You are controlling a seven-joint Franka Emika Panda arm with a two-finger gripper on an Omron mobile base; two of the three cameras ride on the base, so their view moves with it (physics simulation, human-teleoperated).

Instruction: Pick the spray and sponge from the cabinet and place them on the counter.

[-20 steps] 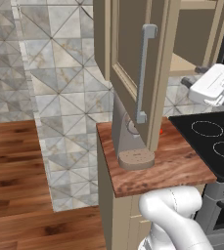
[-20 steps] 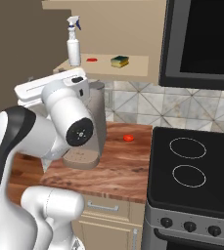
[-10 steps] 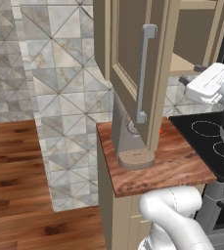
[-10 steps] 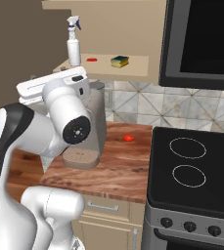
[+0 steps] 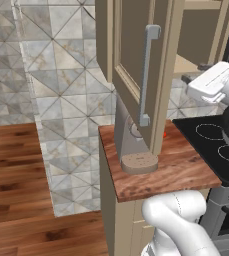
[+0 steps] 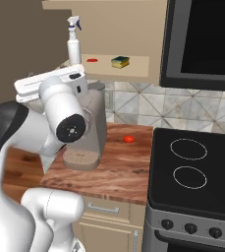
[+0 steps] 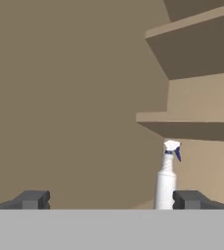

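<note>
The spray (image 6: 73, 42), a pale bottle with a blue-tipped nozzle, stands upright at the left end of the open cabinet's lower shelf (image 6: 138, 66). The green-and-yellow sponge (image 6: 120, 62) lies further right on that shelf. My gripper (image 7: 111, 200) is open and empty, facing into the cabinet. In the hand view the spray (image 7: 166, 180) stands just inside the right fingertip (image 7: 189, 199), still further in. In the left base view the gripper (image 5: 195, 73) hovers at shelf height, right of the swung-open cabinet door (image 5: 131, 45). The wood-grain counter (image 6: 124, 167) lies below.
A grey coffee machine (image 6: 92, 130) stands on the counter under the cabinet. A small red thing (image 6: 128, 139) lies on the counter and another (image 6: 92, 60) on the shelf. The black stovetop (image 6: 197, 167) is to the right, with a dark microwave (image 6: 202, 39) above. The door's bar handle (image 5: 147, 75) juts out.
The hand has edged slightly up and toward the cabinet shelf. The jaws have stayed open, and the spray and sponge have not moved.
</note>
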